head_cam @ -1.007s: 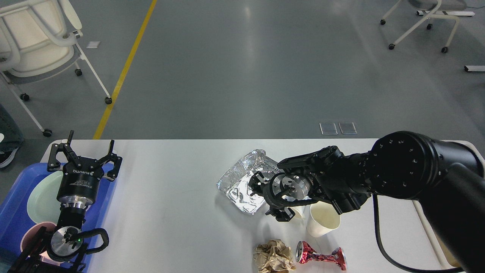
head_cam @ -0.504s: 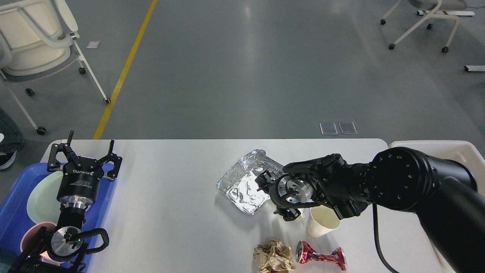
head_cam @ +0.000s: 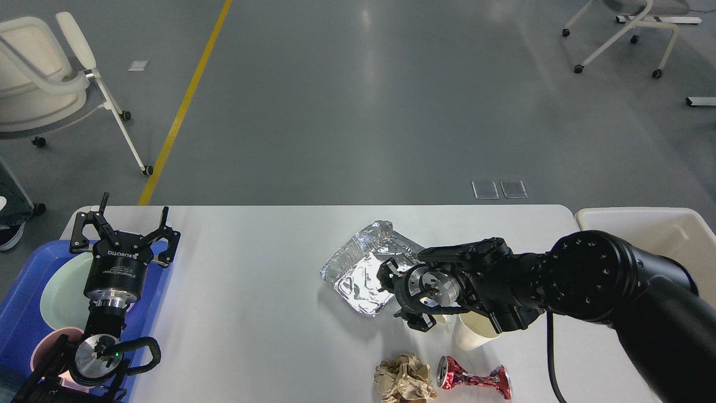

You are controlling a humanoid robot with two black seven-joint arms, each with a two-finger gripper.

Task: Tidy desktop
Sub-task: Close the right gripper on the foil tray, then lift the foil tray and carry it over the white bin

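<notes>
The right tool (head_cam: 404, 296), its state impossible to tell, is at the edge of the foil container (head_cam: 363, 268) on the white surface (head_cam: 251, 313); the left tool (head_cam: 124, 229) stands released over the blue tray (head_cam: 22, 313).

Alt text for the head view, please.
The right gripper, whether open or closed impossible to tell, is at a crumpled foil tray on the white desktop, beside a paper cup, paper ball and crushed red can. The left gripper is open over a blue tray.

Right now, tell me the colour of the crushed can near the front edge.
Red with silver ends, the crushed can shows best in the head view.
</notes>
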